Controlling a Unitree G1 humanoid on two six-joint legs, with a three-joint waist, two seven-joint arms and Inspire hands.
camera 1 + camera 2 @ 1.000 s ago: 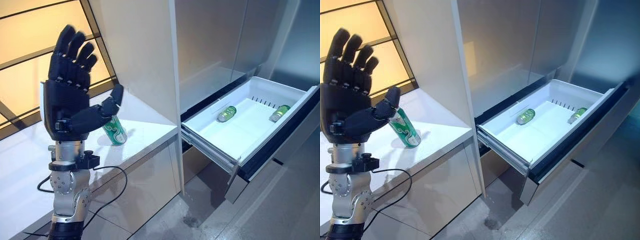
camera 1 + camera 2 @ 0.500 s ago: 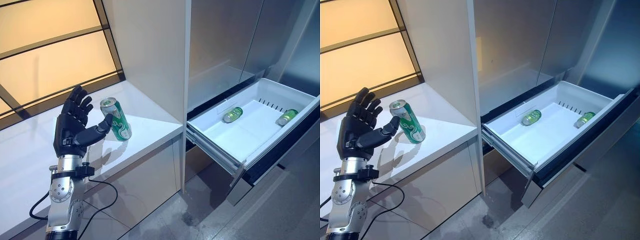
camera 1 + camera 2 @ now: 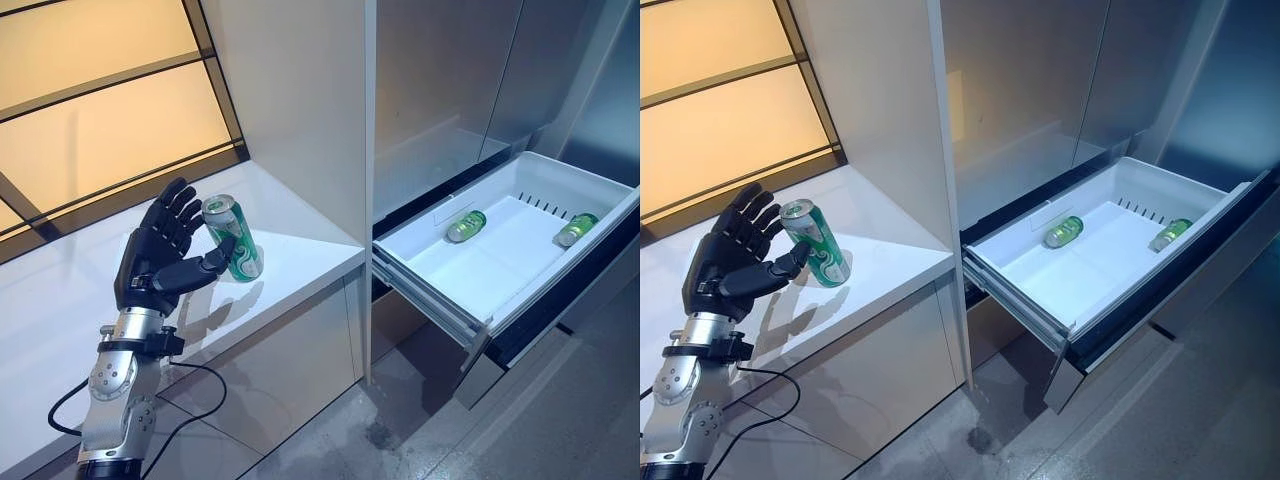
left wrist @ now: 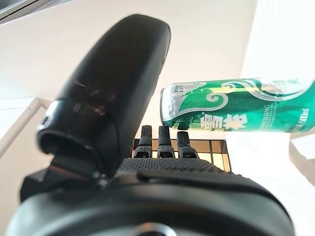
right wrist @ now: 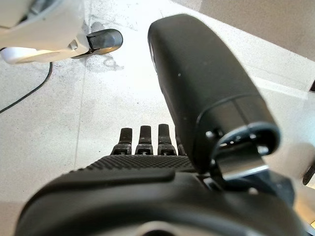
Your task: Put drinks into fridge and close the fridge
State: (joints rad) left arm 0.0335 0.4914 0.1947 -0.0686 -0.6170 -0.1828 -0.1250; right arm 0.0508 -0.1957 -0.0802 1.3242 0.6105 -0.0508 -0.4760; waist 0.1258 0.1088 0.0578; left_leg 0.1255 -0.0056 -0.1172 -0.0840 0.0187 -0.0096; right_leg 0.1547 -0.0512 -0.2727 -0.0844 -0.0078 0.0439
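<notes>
A green drink can [image 3: 232, 238] stands upright on the white counter [image 3: 290, 255], also seen as the can [image 4: 236, 112] in the left wrist view. My left hand [image 3: 160, 258] is open right beside it, fingers spread behind the can's top and thumb reaching toward its lower side, not closed round it. The fridge's white drawer [image 3: 470, 285] is pulled out to the right. Two green drinks lie on their sides in it: one [image 3: 466, 226] near the back left, another [image 3: 575, 230] at the back right. My right hand [image 5: 206, 93] shows only in its wrist view, open, over the floor.
A tall white cabinet panel [image 3: 300, 110] rises between the counter and the fridge. Steel fridge doors [image 3: 450, 70] stand above the drawer. Amber window panes [image 3: 90, 100] run behind the counter. Grey tiled floor [image 3: 400, 430] lies below the drawer.
My left hand has dropped from high and close to the camera to the can's height above the counter and moved in against the can. The view shifted slightly. The can and drawer have not moved.
</notes>
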